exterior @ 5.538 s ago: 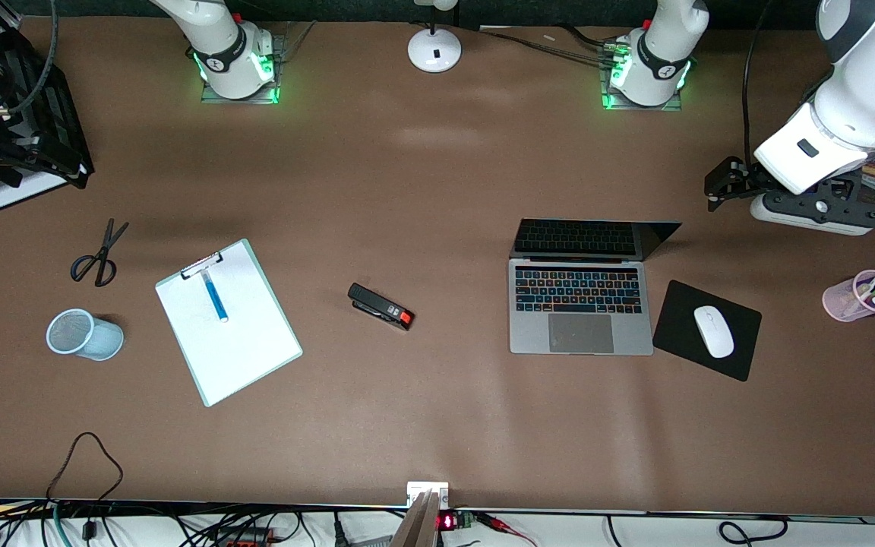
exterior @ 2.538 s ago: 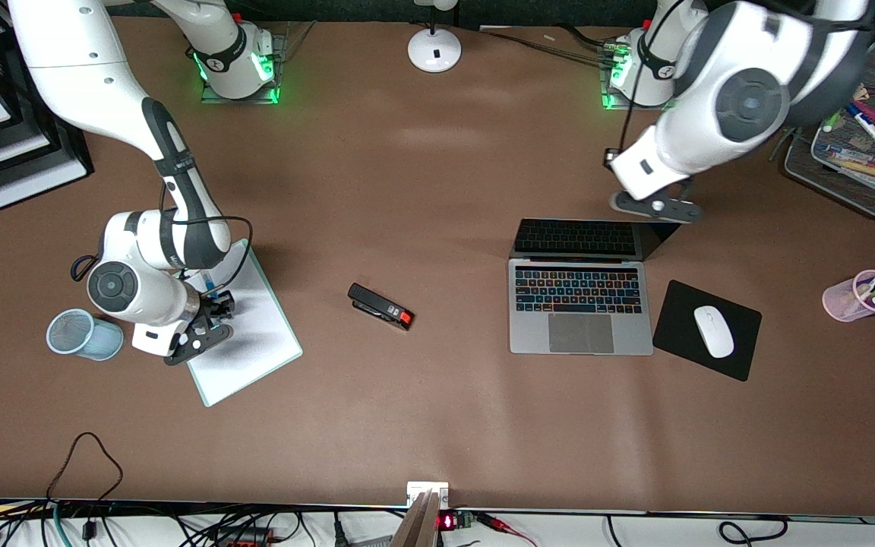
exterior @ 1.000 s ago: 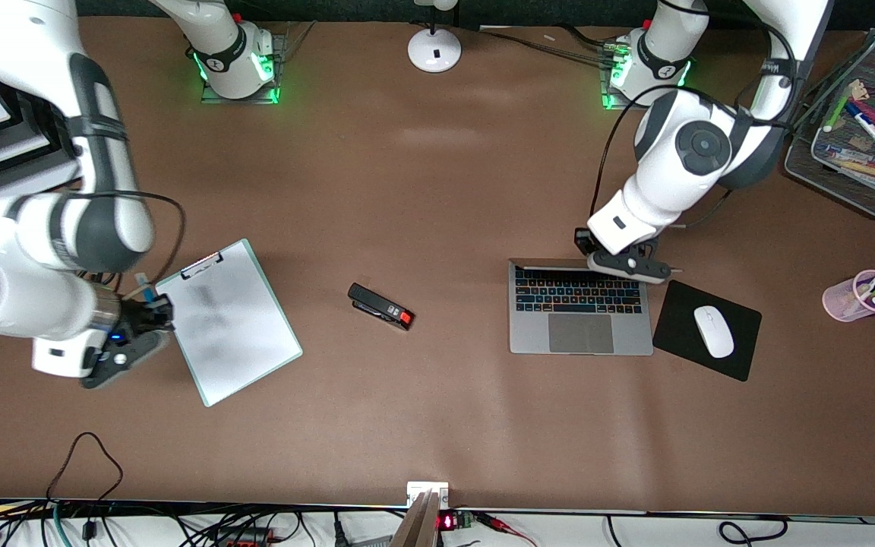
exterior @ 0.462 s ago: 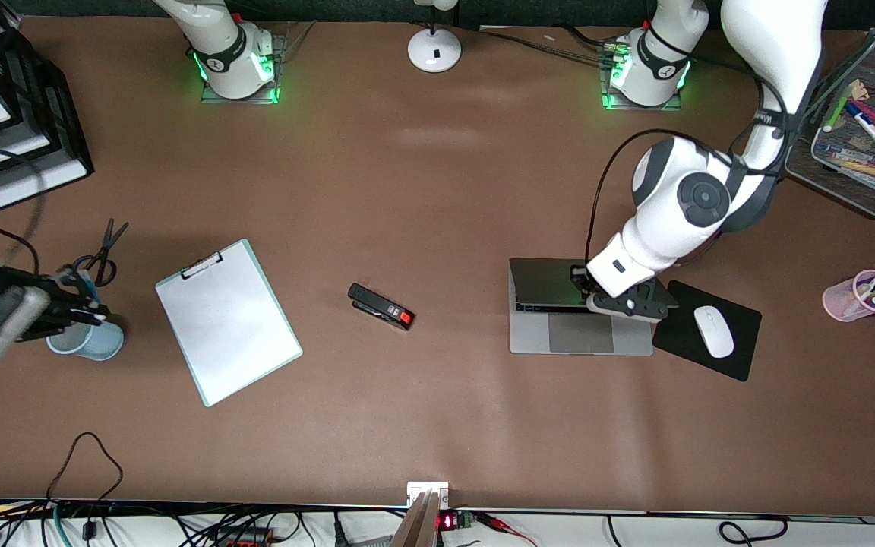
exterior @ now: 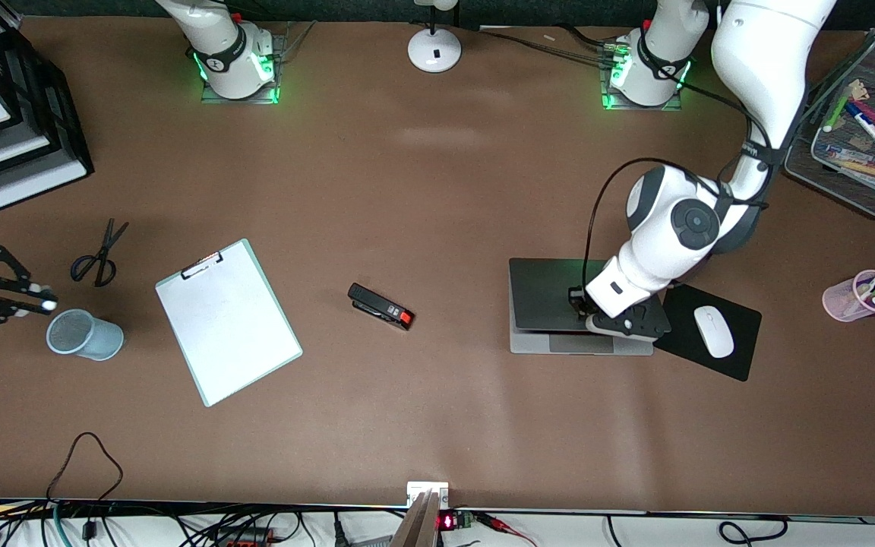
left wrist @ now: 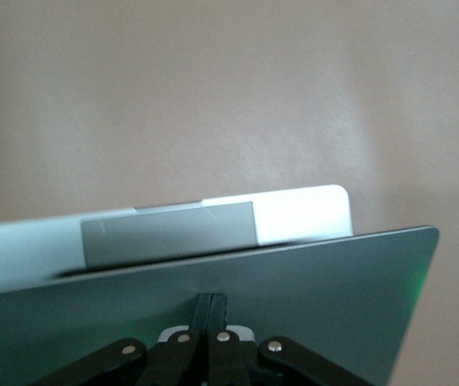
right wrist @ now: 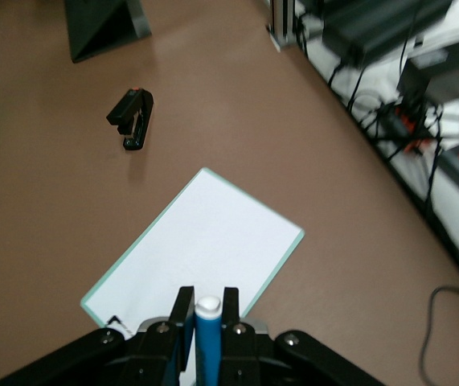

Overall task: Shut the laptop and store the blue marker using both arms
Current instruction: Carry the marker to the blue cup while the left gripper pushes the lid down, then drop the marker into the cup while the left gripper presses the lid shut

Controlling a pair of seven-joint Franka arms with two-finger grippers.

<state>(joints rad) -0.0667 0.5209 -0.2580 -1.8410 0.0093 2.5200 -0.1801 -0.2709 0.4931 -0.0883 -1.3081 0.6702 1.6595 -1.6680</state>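
The left end effector (exterior: 588,310) presses its closed fingers (left wrist: 211,322) on the lid of the laptop (exterior: 548,300), which is nearly shut over its base. The right end effector (exterior: 35,296) grips the marker (right wrist: 207,338), white end out, high over the counter, to the left of the mesh cup (exterior: 82,334).

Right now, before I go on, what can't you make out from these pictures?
- Slim bright blue marker: the right wrist view shows only its white end and a bit of barrel between the right gripper jaws; the front view shows only a white tip.
- Silver-grey laptop: its remaining gap is hard to judge; the left gripper covers the lid's front edge.
- Right arm: cut off by the front view's edge.
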